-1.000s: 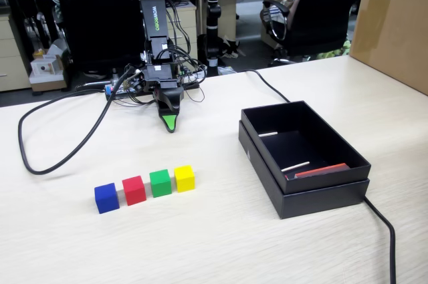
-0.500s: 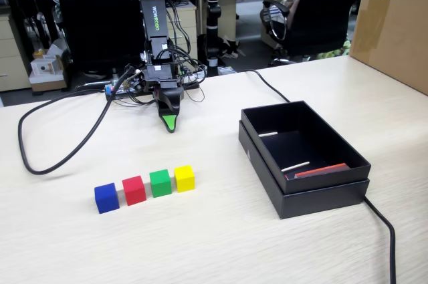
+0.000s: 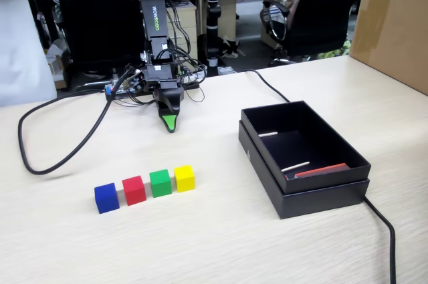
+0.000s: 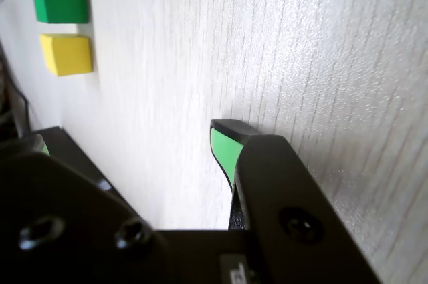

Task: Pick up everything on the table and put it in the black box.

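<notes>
Centrally in the upper half of the fixed view, the Koch arm (image 3: 155, 37) stands folded at the far edge of the table (image 3: 221, 244), its gripper (image 3: 171, 123) pointing down with a green tip just above the wood; only one tip shows here, so from this view the jaws cannot be read. Below it, in the lower left of the frame, four cubes sit in a close row: blue cube (image 3: 106, 198), red cube (image 3: 134, 190), green cube (image 3: 160, 182) and yellow cube (image 3: 184, 178), the yellow nearest the gripper. The black box (image 3: 261, 157) lies at centre right, well apart from the row, holding two white sticks (image 3: 295, 166) and a red strip (image 3: 321, 170); no cube is in it yet. A black cable (image 3: 60, 144) loops across the upper left of the table, and a brown carton (image 3: 391, 23) stands at the upper right. In the wrist view, the green fingertip (image 4: 224, 147) sits at centre with bare table beside it, and a second green tip shows faintly at the left edge, which suggests the jaws are parted, holding nothing. The green cube (image 4: 60, 0) and yellow cube (image 4: 65, 54) appear in the upper left corner. The step in hand is judged to be the first reach; it would go best by taking an end cube, descending squarely with jaws spread wider than the cube, so the neighbour is not nudged.
</notes>
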Available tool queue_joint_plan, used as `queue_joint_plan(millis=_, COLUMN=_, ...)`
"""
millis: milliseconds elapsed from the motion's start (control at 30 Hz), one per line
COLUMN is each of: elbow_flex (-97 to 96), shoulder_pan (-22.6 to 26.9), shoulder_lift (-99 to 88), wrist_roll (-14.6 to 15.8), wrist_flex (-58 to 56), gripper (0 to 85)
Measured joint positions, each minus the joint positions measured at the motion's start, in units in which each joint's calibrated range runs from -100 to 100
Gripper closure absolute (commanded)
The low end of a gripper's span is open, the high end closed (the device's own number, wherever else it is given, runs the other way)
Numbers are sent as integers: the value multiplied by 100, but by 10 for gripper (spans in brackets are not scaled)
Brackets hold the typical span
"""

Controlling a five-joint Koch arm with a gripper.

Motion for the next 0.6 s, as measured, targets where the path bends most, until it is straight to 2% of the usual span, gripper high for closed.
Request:
queue_joint_plan(millis=300, elbow_flex=2392, shoulder_pan=-469, shoulder_lift=207, wrist_roll=-44, wrist_flex=-3058, gripper=379)
queue_joint_plan(millis=600, elbow_flex=5586, shoulder_pan=-816, shoulder_lift=2874, wrist_roll=-274, wrist_flex=-4785, gripper=380)
